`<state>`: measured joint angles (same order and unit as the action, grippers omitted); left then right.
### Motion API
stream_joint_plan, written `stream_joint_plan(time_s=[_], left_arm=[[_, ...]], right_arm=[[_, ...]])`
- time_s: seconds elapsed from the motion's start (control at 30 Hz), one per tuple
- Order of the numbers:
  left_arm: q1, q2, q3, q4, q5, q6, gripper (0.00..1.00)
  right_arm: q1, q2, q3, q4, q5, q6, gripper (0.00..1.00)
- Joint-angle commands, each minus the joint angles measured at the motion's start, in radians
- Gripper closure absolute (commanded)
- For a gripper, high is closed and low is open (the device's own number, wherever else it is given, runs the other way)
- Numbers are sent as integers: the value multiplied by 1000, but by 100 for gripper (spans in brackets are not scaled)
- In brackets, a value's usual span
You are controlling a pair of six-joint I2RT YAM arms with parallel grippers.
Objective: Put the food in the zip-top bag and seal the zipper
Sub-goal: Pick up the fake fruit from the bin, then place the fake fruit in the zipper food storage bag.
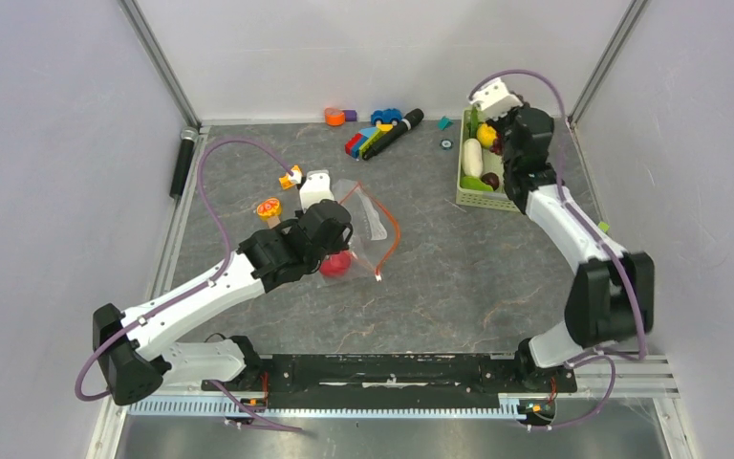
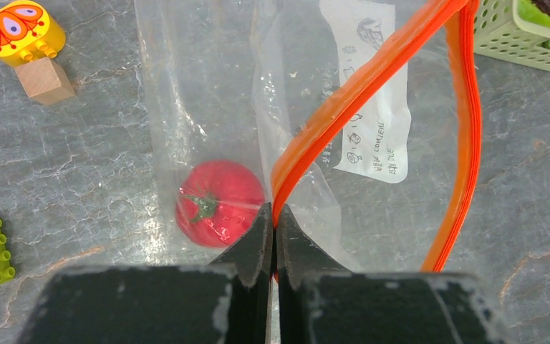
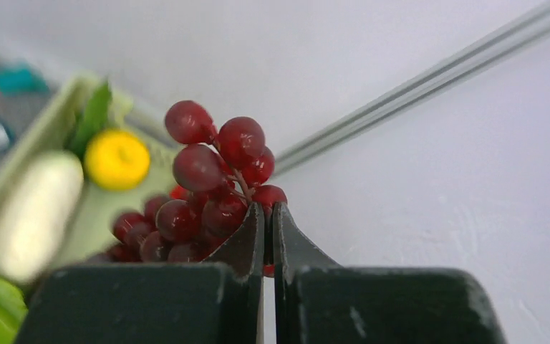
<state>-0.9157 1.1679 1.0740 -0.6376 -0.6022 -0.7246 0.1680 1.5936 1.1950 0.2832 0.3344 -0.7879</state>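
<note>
Zipper [image 2: 372, 79] pinched by left tool [image 2: 273, 215]; right tool [image 3: 267, 211] grips grape bunch [image 3: 208, 179].

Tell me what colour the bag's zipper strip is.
The zipper is red-orange; the left wrist view shows it best.

Desk [image 1: 478, 287] is lying open lower centre; zip-top bag [image 1: 373, 220], toy blocks [image 1: 371, 142] and basket [image 1: 483, 199] are crowding the upper half.
</note>
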Motion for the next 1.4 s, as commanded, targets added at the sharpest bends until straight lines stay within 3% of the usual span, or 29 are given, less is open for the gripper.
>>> stream_joint_plan(time_s=[0.0, 0.17, 0.4, 0.63, 0.9, 1.13, 1.37], left_arm=[[9, -32, -22, 29, -15, 19, 97], [13, -36, -28, 29, 20, 13, 97], [17, -20, -29, 29, 49, 10, 97], [19, 13, -33, 41, 119, 21, 98], [21, 19, -54, 62, 161, 31, 98], [21, 7, -62, 71, 203, 35, 98], [21, -38, -93, 113, 267, 53, 98]], right_arm=[[33, -182, -64, 173, -115, 238, 100], [97, -334, -114, 137, -345, 420, 100], [161, -487, -190, 213, -877, 686, 100], [282, -560, -287, 332, -1102, 822, 100], [385, -616, -395, 422, -1187, 882, 100], [458, -625, -544, 698, -1202, 969, 100], [494, -585, -566, 710, -1156, 935, 100]])
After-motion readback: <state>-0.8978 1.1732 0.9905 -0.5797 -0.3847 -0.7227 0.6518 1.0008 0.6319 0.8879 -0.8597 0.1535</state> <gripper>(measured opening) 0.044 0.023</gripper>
